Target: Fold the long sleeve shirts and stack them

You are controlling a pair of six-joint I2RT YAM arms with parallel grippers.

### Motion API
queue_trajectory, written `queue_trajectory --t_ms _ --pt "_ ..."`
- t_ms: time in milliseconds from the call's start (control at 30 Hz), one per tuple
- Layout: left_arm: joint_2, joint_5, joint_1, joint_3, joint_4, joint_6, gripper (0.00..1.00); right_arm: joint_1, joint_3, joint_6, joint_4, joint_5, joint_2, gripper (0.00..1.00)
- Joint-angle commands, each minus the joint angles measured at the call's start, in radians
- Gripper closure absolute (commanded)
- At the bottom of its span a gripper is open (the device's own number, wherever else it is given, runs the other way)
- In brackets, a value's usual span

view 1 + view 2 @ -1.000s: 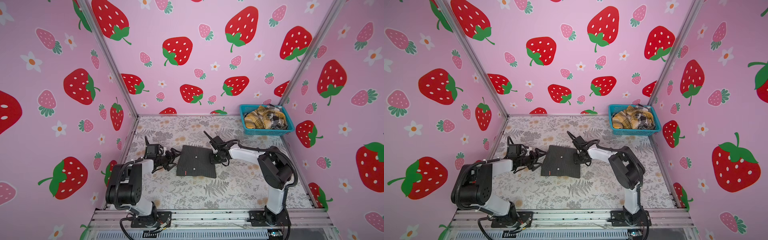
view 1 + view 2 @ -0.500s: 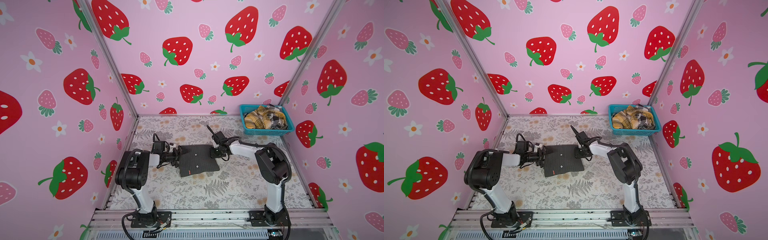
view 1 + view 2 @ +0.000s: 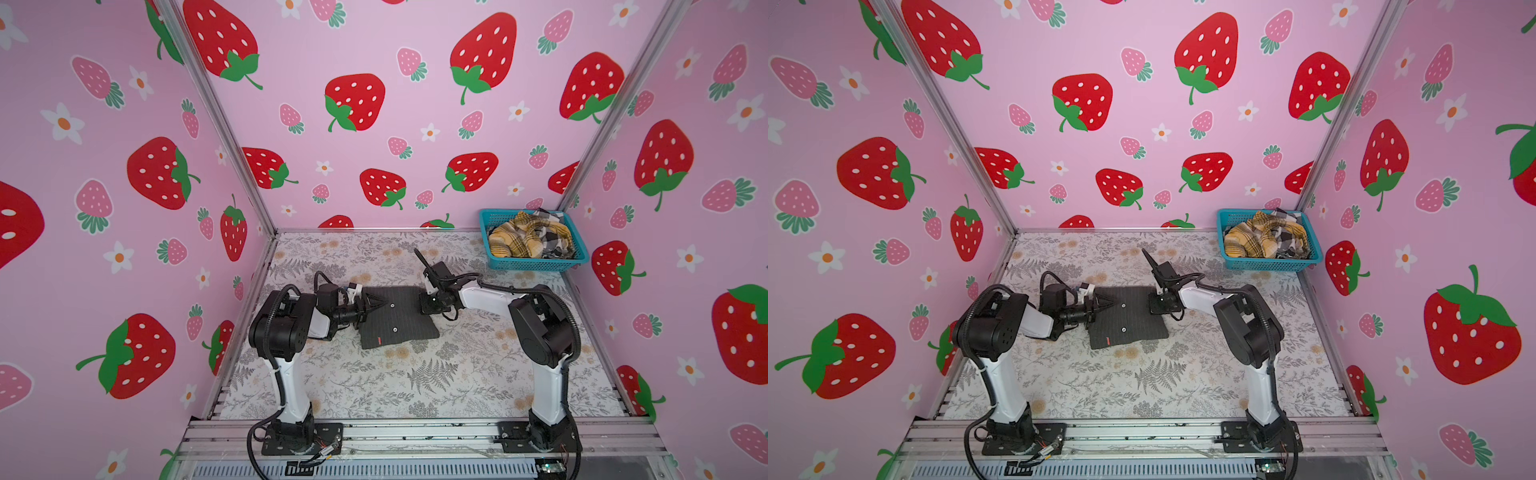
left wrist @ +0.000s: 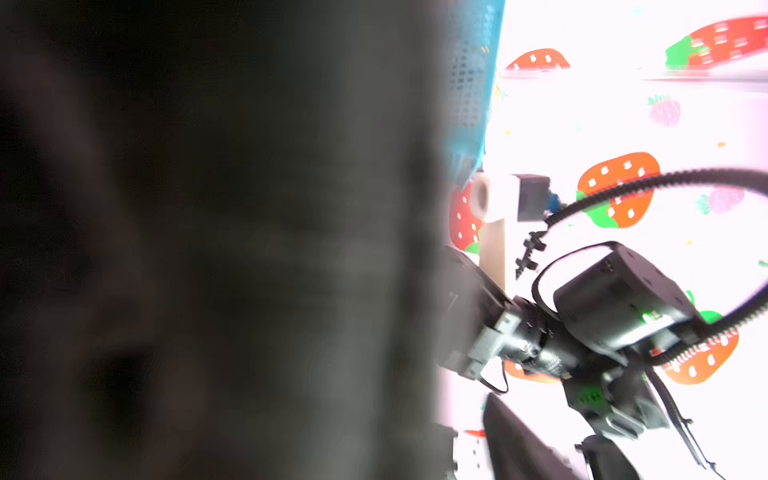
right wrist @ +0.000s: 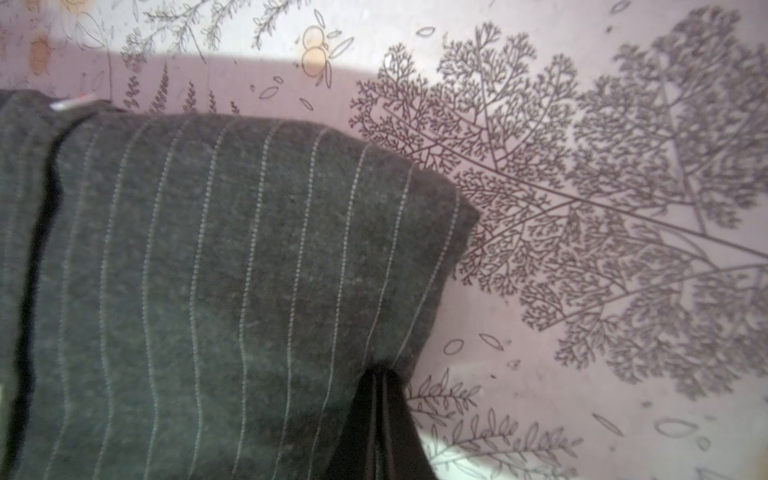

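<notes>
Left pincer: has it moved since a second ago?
Yes. The left pincer has shifted rightward in a top view, toward the blue basket, and now overlaps the charcoal shirt at its left edge.

A robot test booth — three pink strawberry-print walls (image 3: 395, 41) on bare aluminium posts (image 3: 221, 120) box in a table (image 3: 415, 374) under flowered cloth; a left arm (image 3: 291, 374) and a right arm (image 3: 548, 390) stand bolted to a metal rail (image 3: 415, 434) at the near edge.

We count three shirts: one charcoal pinstripe shirt (image 3: 399, 316), one yellow plaid shirt (image 3: 515, 245), one black-white check shirt (image 3: 553, 237) (tangled pair, our count there unsure). One basket (image 3: 536, 264). Two arms: left arm (image 3: 282, 328), right arm (image 3: 542, 332).
</notes>
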Motion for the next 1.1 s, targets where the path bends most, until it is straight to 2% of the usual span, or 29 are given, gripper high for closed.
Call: queue_trajectory --t_ms 0,233,400,533,667,800,933,1000,1067 --pt "0.117 -0.114 -0.023 -0.055 -0.207 -0.08 0.37 0.004 -0.035 0.005 -0.088 0.014 0.076 0.92" --pt "0.109 -0.1 -0.022 -0.043 -0.216 -0.099 0.69 0.003 -0.035 0.007 -0.091 0.015 0.057 0.92" --pt "0.047 -0.107 -0.023 -0.027 -0.292 -0.076 0.85 0.003 -0.019 -0.001 -0.113 0.026 0.033 0.94" --pt "-0.024 -0.127 -0.023 -0.003 -0.406 -0.022 0.89 -0.006 -0.016 -0.016 -0.114 0.032 -0.05 0.93" --pt "-0.11 -0.168 -0.018 0.058 -0.619 0.096 0.9 -0.032 -0.017 -0.024 -0.151 0.052 -0.173 0.91" --pt "-0.206 -0.211 0.023 0.151 -0.864 0.22 1.0 -0.056 -0.043 -0.031 -0.194 0.076 -0.302 0.9" --pt "-0.349 -0.363 0.074 0.311 -1.252 0.43 1.0 -0.072 -0.095 -0.036 -0.23 0.1 -0.419 0.89" --pt "-0.414 -0.449 0.089 0.393 -1.389 0.511 1.0 -0.075 -0.128 -0.03 -0.235 0.099 -0.466 0.89" --pt "-0.466 -0.571 0.096 0.493 -1.544 0.581 1.0 -0.076 -0.16 -0.02 -0.233 0.093 -0.506 0.89"
